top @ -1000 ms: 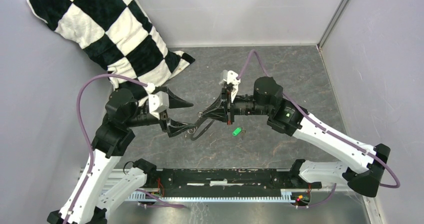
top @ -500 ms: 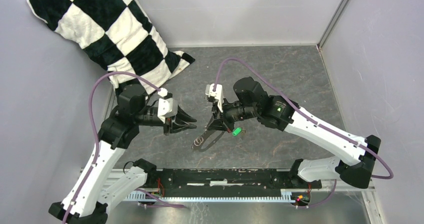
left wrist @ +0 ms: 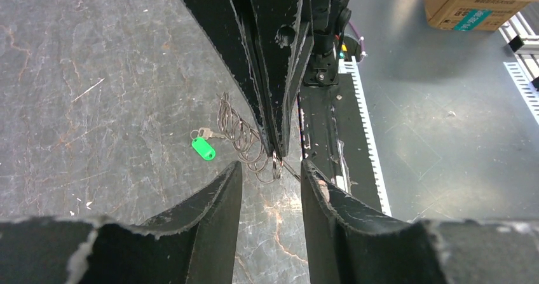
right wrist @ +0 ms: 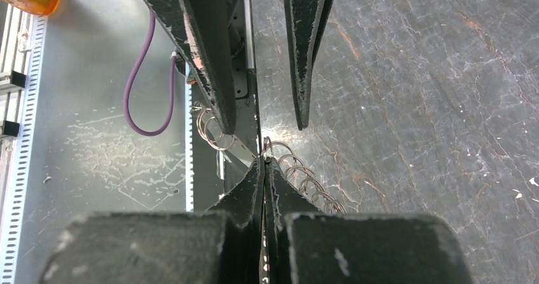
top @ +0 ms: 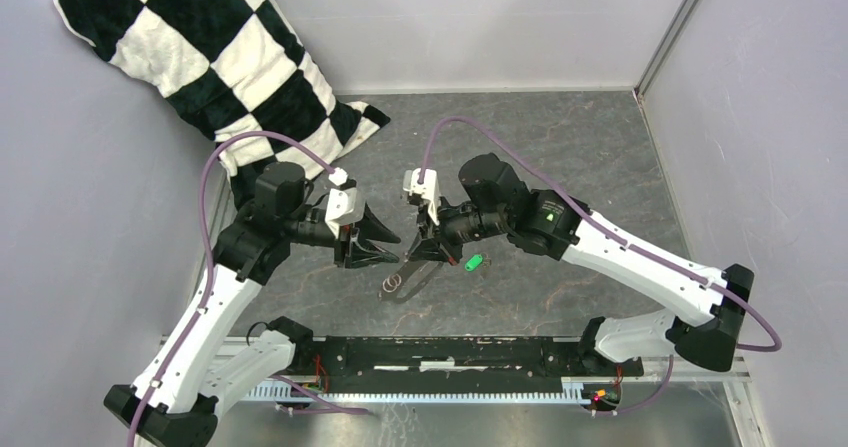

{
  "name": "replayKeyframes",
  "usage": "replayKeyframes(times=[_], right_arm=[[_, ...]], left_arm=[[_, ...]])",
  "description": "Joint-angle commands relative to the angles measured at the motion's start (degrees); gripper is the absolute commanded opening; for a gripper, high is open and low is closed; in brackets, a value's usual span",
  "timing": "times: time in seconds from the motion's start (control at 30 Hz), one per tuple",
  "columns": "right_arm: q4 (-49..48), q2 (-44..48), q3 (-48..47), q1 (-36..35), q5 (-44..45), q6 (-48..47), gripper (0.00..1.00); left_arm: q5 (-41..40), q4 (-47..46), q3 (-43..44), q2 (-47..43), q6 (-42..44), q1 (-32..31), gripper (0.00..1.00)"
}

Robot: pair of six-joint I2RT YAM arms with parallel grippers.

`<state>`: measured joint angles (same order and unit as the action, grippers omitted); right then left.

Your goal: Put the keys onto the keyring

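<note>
Keyring (top: 400, 283) hung from the right gripper (top: 412, 260), low end in the air above the dark stone-patterned table (top: 560, 157) and the loop slanting up to the fingertips. Right wrist view: both fingers pressed flat together with no gap, and the thin wire came out right at their tips, so the right gripper was clamped on the keyring. The row of small silvery rings ran off along the wire just beyond the tips, towards the table.

Left gripper (top: 397, 249) was level with the right one and pointed at it, tips near but apart. Left wrist view: a clear gap between its two fingers (left wrist: 216, 201), roughly half spread, with nothing in it. The closed right fingertips and a small ring under them sat just ahead of that gap, on its centre line, not inside it.

Green-tagged key (left wrist: 203, 149) lay flat on the table, touching neither gripper. Top view: just right of the right gripper's fingers, below its wrist. Left wrist view: left of the hanging coils, close to them. No contact between key and coils.
</note>
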<state>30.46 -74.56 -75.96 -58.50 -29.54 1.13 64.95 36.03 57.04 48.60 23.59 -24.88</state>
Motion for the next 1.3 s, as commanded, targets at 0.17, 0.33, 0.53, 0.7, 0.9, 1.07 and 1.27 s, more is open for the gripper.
replayKeyframes(times=[0.17, 0.33, 0.53, 0.7, 0.9, 1.07, 1.27], right_arm=[[-3.5, -1.3, -4.4, -0.5, -0.8, -0.6, 0.01], [-4.3, -1.6, -4.3, -0.6, -1.3, -0.7, 0.01], [-4.6, -2.1, -5.1, -0.7, -1.4, -0.6, 0.01], [-4.4, -2.3, -5.3, -0.7, -1.5, -0.6, 0.01], [-5.5, -1.1, -4.6, -0.7, -1.1, -0.7, 0.01], [-5.7, -1.0, -4.4, -0.7, -1.6, -0.7, 0.00], [-7.2, -0.1, -3.8, -0.7, -0.6, 0.3, 0.19]], left_arm=[[1.5, 1.4, 0.5, 0.2, 0.5, -0.3, 0.43], [0.7, 3.5, 1.3, 0.8, 2.9, -0.3, 0.42], [0.7, 3.6, 1.7, 1.1, 2.8, -0.3, 0.36], [0.2, 6.0, 2.4, 0.7, 5.1, -0.3, 0.14], [-0.5, 9.7, 3.4, 0.6, 8.0, -0.4, 0.15], [0.7, 9.8, 4.5, 1.1, 8.5, -0.3, 0.07], [2.8, 10.0, 4.5, -0.4, 14.4, -0.3, 0.02]])
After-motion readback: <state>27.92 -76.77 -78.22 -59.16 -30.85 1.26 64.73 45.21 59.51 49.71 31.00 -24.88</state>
